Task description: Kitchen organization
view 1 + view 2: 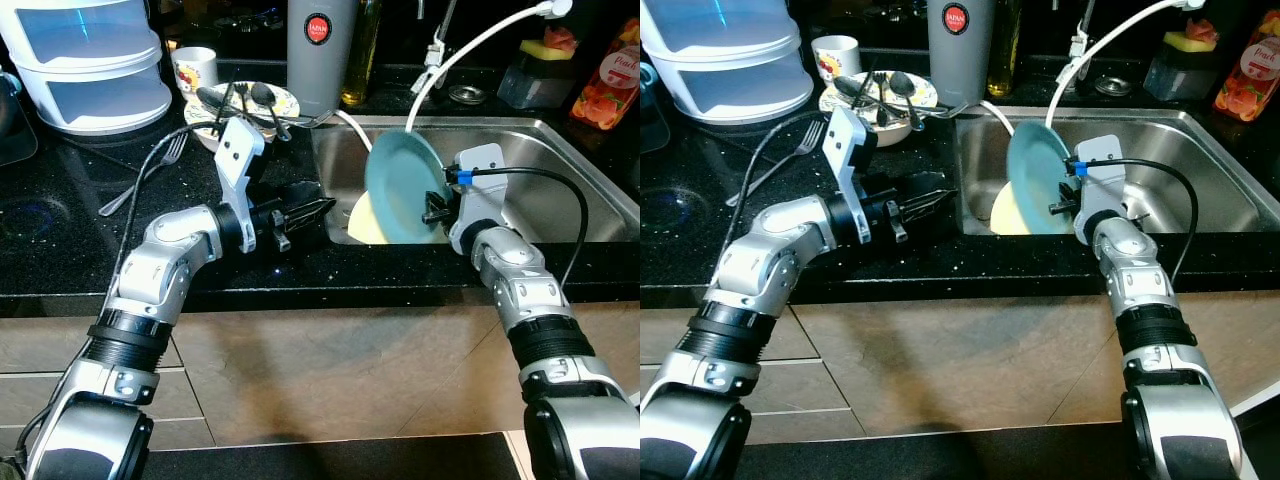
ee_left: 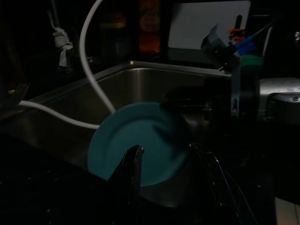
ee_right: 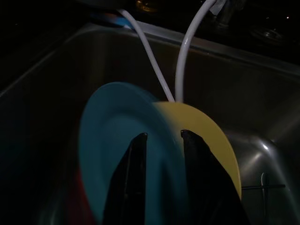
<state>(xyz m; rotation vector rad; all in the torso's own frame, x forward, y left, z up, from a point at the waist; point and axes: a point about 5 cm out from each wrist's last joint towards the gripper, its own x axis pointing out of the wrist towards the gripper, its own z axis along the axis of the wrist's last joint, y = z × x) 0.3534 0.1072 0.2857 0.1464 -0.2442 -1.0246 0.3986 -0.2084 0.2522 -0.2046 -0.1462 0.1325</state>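
Observation:
A teal plate (image 1: 400, 190) stands on edge at the left end of the steel sink (image 1: 545, 195). My right gripper (image 1: 437, 206) is open at its rim. A yellow plate (image 1: 366, 224) leans just behind and below the teal one, against the sink's left wall. My left gripper (image 1: 318, 211) hovers over the black counter right at the sink's left edge, pointing at the plates. Its fingers (image 2: 132, 168) are open with nothing between them, a short way from the teal plate (image 2: 140, 145).
A bowl (image 1: 246, 104) holding spoons, a fork (image 1: 150, 176), a mug (image 1: 195, 68) and a stack of clear containers (image 1: 90, 60) sit on the counter to the left. A grey flask (image 1: 320, 50) stands behind the sink. A white hose (image 1: 470, 48) arcs down into the sink.

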